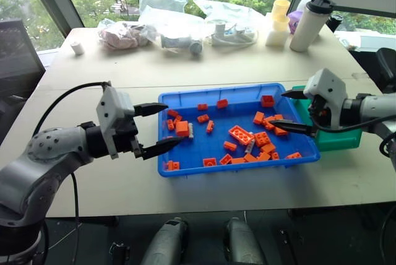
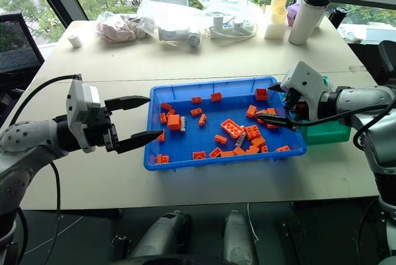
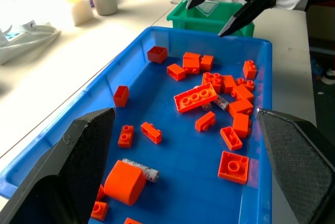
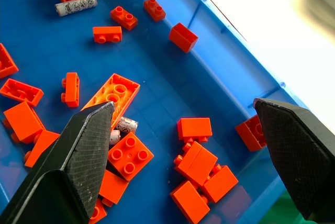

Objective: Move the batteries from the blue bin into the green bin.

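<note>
My right gripper point(image 1: 297, 111) hangs spread wide and empty over the right end of the blue bin point(image 1: 185, 167), just beside the green bin point(image 1: 346, 140) that stands against the tray's right side. My left gripper point(image 1: 156, 129) is spread too, empty, level at the tray's left rim. I see three batteries: two point(image 4: 124, 126) half tucked among the orange bricks point(image 4: 111, 95) below my right fingers, the other point(image 3: 140, 167) lying beside a big orange block point(image 3: 124, 182) near the left end. I judge the risk to be pinching a brick along with a tucked battery, or nudging it deeper under the pile, because the bricks crowd it on both sides.
</note>
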